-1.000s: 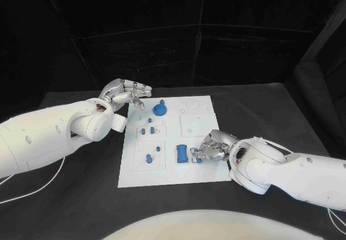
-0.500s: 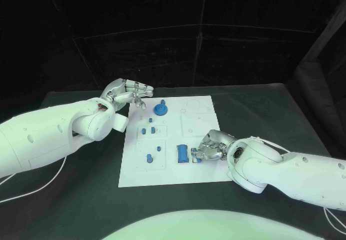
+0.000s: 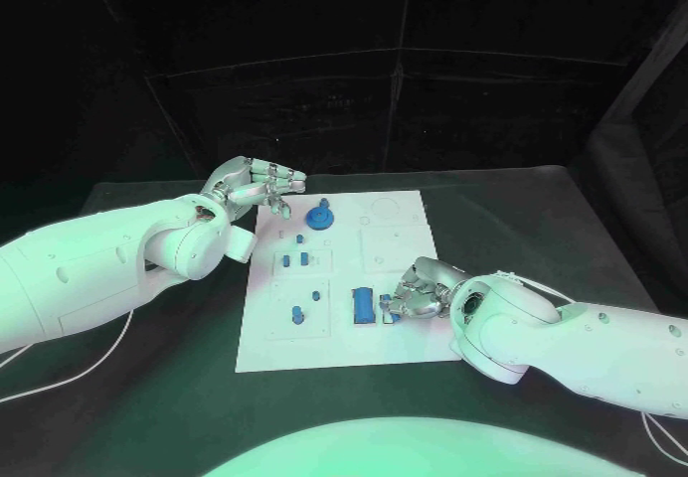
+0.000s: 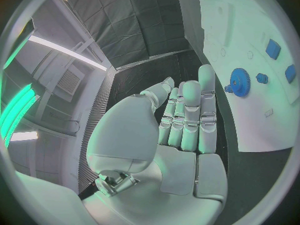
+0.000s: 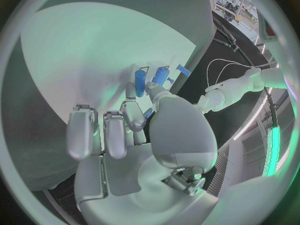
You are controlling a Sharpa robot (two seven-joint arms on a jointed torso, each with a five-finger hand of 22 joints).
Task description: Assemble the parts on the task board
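Looks maybe halfway: on the task board (image 3: pixel 406 348) the blue gear (image 3: pixel 318 216) and several small blue parts (image 3: pixel 297 314) already sit in place, the right hand (image 3: pixel 418 289) fingers seem closed around a blue block (image 3: pixel 364 304) near the board's front edge, though it's hard to tell, and the left hand (image 3: pixel 258 186) hovers empty with curled fingers by the board's far-left corner.

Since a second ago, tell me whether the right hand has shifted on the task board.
Barely. The right hand stays at the task board by the long blue part, having moved only slightly.
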